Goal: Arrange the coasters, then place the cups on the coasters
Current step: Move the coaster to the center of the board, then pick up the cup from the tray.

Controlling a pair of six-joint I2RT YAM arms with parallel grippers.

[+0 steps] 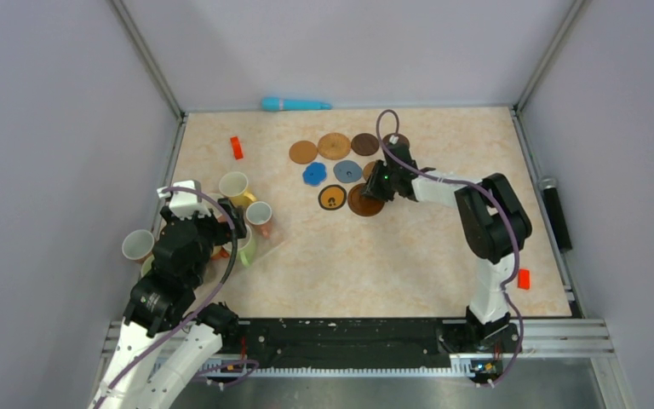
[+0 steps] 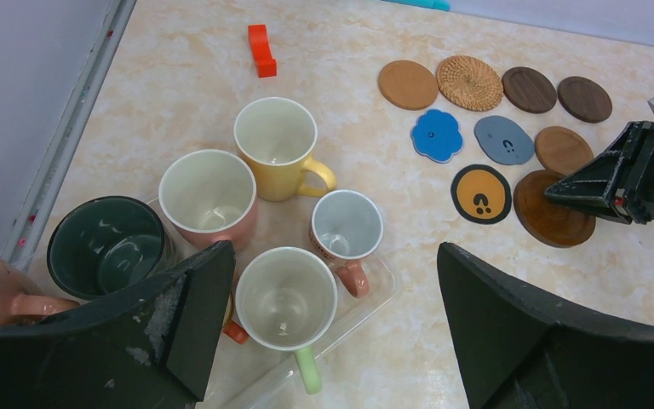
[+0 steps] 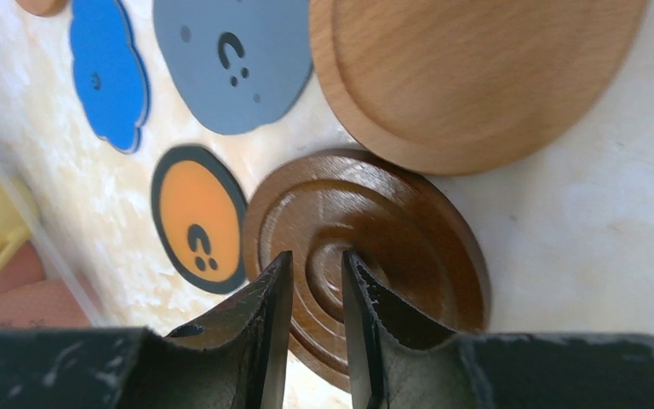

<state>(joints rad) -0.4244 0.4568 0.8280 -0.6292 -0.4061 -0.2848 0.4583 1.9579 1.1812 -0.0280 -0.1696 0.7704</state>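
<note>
Coasters (image 1: pixel 335 146) lie in a cluster of staggered rows at the far middle of the table (image 1: pixel 409 264) in the top view, several touching, none set out with room around it; the cups (image 1: pixel 234 186) crowd together near the left edge, well apart from that cluster, so no cup stands on any disc; the right gripper (image 1: pixel 376 182) reaches into the cluster's near right side and the left gripper (image 1: pixel 226 228) hangs above the cups; I judge the arranging all but done and all the placing left to do

Left wrist view: the left fingers (image 2: pixel 196 290) stand wide apart with nothing between them, over a yellow cup (image 2: pixel 276 145) and its neighbours, some seemingly on a clear tray (image 2: pixel 366 300); far to the right the other arm's tip sits over the dark ringed coaster (image 2: pixel 549 223), just beside the orange black-rimmed coaster (image 2: pixel 480 193)

Right wrist view: the right fingers (image 3: pixel 272 290) stand nearly together, a thin slit between them and nothing in it, poised at the ringed disc's centre; whether they touch it I cannot tell; its far edge meets the pale wooden coaster (image 3: pixel 468 77)
</note>
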